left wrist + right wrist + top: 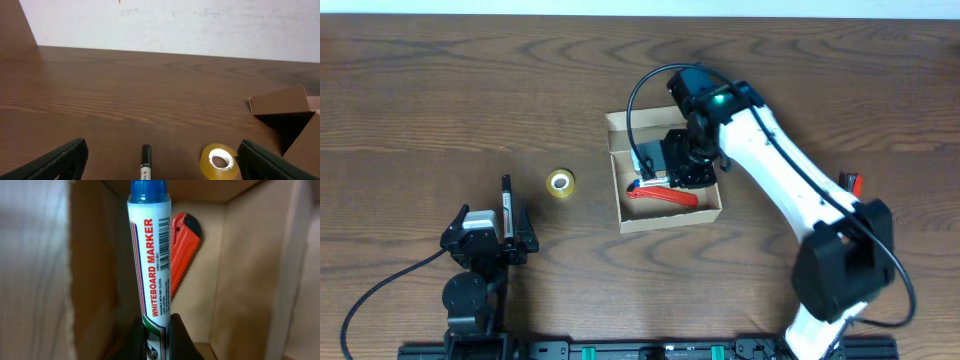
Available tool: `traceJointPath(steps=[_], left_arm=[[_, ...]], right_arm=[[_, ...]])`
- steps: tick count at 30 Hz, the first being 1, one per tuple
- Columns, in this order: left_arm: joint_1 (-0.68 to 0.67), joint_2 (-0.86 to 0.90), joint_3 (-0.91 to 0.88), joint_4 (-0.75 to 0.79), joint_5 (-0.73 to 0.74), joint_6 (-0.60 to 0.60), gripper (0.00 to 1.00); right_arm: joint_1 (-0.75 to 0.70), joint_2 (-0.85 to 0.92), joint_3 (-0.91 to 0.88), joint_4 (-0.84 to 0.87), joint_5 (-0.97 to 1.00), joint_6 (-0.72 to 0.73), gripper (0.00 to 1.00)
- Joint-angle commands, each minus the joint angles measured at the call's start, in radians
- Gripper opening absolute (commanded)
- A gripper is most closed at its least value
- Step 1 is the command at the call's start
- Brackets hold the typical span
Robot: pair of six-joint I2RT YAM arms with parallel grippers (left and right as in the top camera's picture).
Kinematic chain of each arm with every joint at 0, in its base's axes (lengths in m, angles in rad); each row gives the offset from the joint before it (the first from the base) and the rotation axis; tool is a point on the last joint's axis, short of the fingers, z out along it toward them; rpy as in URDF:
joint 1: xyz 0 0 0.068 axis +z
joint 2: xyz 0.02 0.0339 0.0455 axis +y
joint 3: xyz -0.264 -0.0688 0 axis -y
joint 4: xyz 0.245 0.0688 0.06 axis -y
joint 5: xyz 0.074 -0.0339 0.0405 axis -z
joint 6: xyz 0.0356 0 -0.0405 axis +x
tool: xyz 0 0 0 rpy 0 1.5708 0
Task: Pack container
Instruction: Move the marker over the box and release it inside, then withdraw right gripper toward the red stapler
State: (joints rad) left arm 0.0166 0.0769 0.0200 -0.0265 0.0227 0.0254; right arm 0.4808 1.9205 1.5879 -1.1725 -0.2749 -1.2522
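Overhead, left to right: left fingers (492, 236) spread wide and holding nothing, black marker (145, 162) and tape roll (560, 183) just ahead of them on the table (440, 90). Container (616, 185) sits under the right fingers (159, 347), red cutter (662, 196) already inside. Right fingers clamp a whiteboard marker (151, 265) above the box. Next move is probably release, then retract.

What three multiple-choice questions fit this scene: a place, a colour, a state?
1. Where is the yellow tape roll? A in the box; B on the table, left of the box; C off the table.
2. What colour is the cap of the whiteboard marker? A blue; B green; C black.
3. How is the right hand? A open, empty; B shut on the whiteboard marker; C out of view.
Answers: B, it lies on bare wood beside the box; A, the wrist view shows blue; B, the marker stands clamped in it.
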Motion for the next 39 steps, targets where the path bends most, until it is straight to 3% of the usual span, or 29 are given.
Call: traceJointPath(steps=[1,12,16,23,27,30,32,33,38,39], left_arm=[[-0.004,0.000,-0.015,-0.048,0.004,-0.007,0.95],[-0.004,0.000,-0.015,-0.048,0.004,-0.007,0.96],[-0.004,0.000,-0.015,-0.048,0.004,-0.007,0.95],[-0.004,0.000,-0.015,-0.048,0.003,-0.007,0.96],[-0.004,0.000,-0.015,-0.048,0.003,-0.007,0.96],[-0.004,0.000,-0.015,-0.048,0.003,-0.007,0.95],[-0.004,0.000,-0.015,-0.048,0.003,-0.007,0.95],[-0.004,0.000,-0.015,-0.048,0.003,-0.006,0.95],[-0.004,0.000,-0.015,-0.048,0.003,-0.006,0.95],[-0.004,0.000,-0.015,-0.048,0.003,-0.006,0.95]], right_arm=[[0.002,0.067,0.000,0.018,0.017,-0.035,0.01],[0.002,0.208,0.000,0.052,0.043,0.029,0.03],[0.002,0.204,0.000,0.065,0.043,0.055,0.24],[0.003,0.169,0.034,0.029,0.039,0.103,0.31],[-0.003,0.085,0.126,0.000,0.035,0.209,0.36],[-0.022,-0.002,0.206,-0.019,0.035,0.343,0.57],[-0.039,-0.067,0.245,-0.039,0.035,0.480,0.93],[-0.050,-0.101,0.254,-0.049,0.037,0.552,0.99],[-0.133,-0.227,0.256,-0.072,0.063,0.631,0.99],[-0.181,-0.252,0.256,-0.021,0.145,0.771,0.97]])
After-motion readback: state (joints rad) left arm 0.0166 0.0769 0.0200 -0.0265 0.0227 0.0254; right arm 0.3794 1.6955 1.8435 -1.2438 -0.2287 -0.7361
